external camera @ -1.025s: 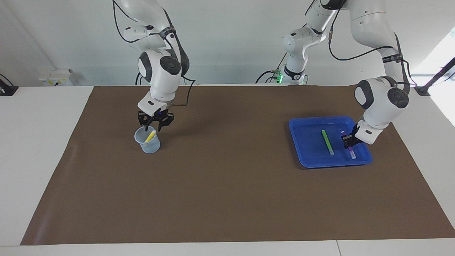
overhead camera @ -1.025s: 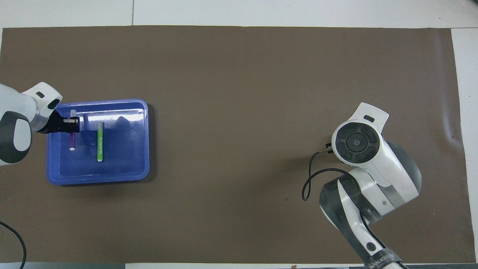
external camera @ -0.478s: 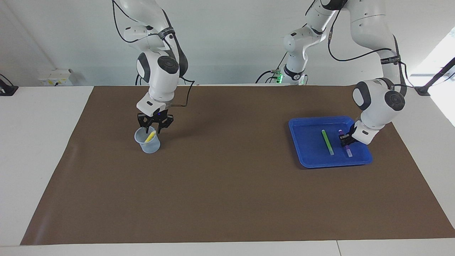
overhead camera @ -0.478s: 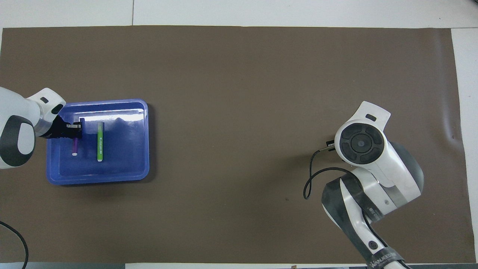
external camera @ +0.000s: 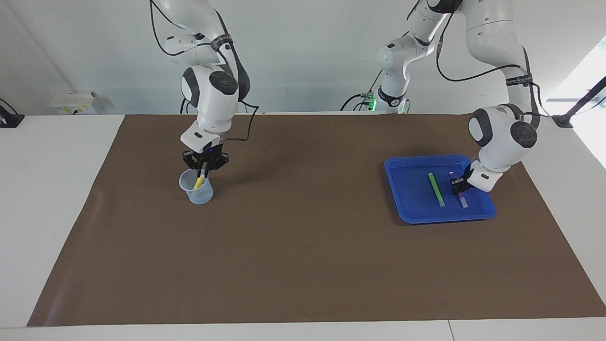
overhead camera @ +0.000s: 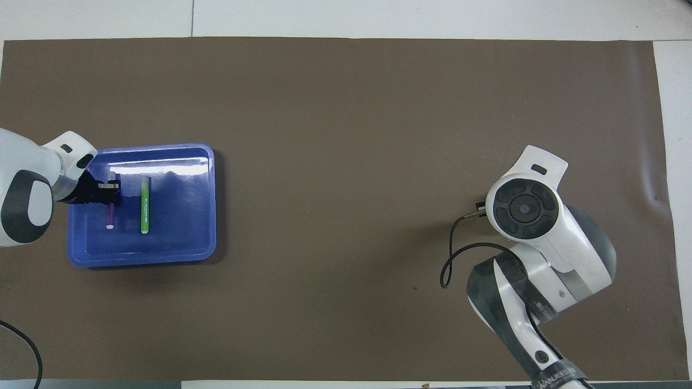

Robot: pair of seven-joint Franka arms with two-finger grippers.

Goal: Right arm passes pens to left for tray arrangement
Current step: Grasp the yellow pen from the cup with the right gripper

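The blue tray [external camera: 412, 189] [overhead camera: 178, 216] sits at the left arm's end of the table. A green pen [external camera: 436, 189] [overhead camera: 144, 205] lies flat in it. Beside it lies a purple pen [external camera: 463, 202] [overhead camera: 110, 216], with my left gripper [external camera: 457, 187] [overhead camera: 112, 192] low in the tray and shut on it near its middle. At the right arm's end, my right gripper [external camera: 202, 171] hangs just over a translucent cup [external camera: 195, 193], shut on the top of the yellow pen [external camera: 199, 182] standing in it. In the overhead view the right wrist hides the cup and the yellow pen.
A brown mat [external camera: 303, 246] covers most of the white table [external camera: 52, 180]. A black cable [overhead camera: 448, 265] loops from the right wrist above the mat.
The right gripper has shut on the yellow pen in the cup. The left gripper has drawn the purple pen slightly toward the robots, down into the tray.
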